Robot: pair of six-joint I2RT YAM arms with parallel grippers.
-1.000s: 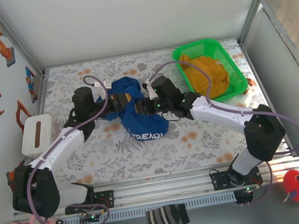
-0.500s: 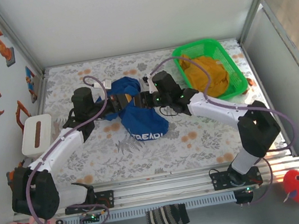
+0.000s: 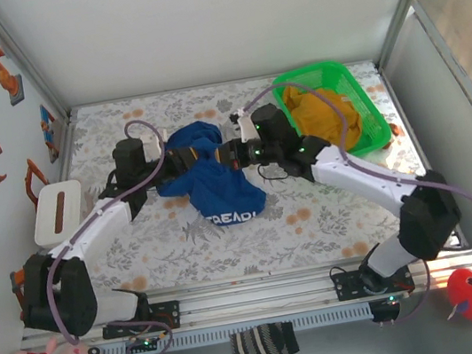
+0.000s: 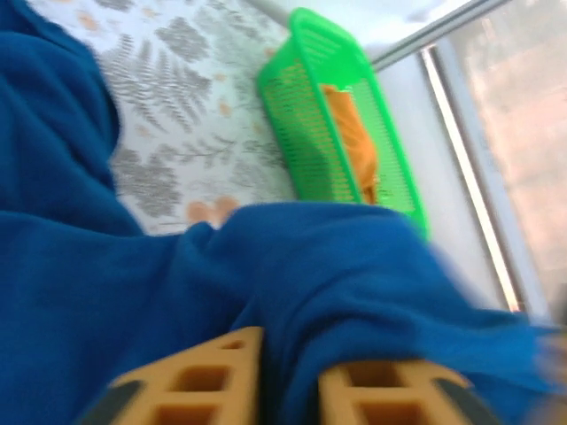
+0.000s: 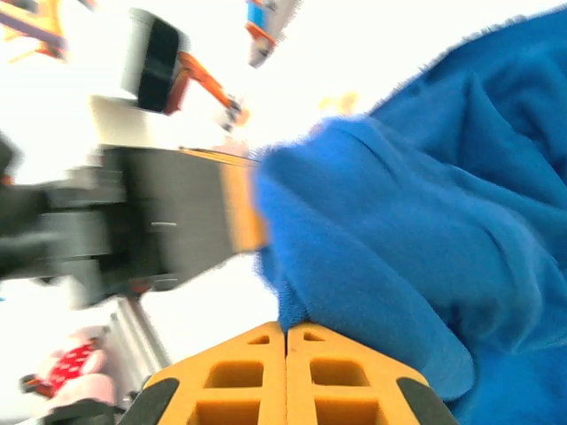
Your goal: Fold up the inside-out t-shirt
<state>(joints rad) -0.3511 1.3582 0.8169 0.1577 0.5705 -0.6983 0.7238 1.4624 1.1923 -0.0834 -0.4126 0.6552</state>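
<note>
Unfolding stage: the inside-out t-shirt (image 3: 223,192) lies bunched on the floral table (image 3: 332,216), my right gripper (image 5: 285,341) pinched on a fold, my left gripper (image 4: 291,385) narrowly parted around cloth; next, spread it flat.

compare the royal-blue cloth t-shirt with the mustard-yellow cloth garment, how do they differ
The royal-blue t-shirt lies on the floral table; the mustard-yellow garment sits in the green plastic basket. The t-shirt shows white lettering; the yellow garment shows none. Both are crumpled, unfolded cloth.
</note>
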